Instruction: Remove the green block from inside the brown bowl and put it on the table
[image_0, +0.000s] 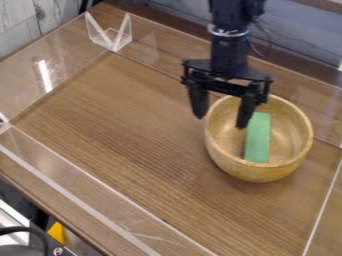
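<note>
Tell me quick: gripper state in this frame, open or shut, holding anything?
Gripper: open, jaws spread wide, holding nothing; it hangs over the rim of the brown bowl, with the green block lying loose inside.

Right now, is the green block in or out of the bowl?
In: the green block lies inside the brown bowl, untouched.

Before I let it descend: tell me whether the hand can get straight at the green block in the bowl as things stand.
Probably yes. The hand hangs open over the far-left rim of the brown bowl, pointing down, and the green block lies uncovered inside with nothing on top. The thick rim beside the block is the only thing a finger might catch.
</note>
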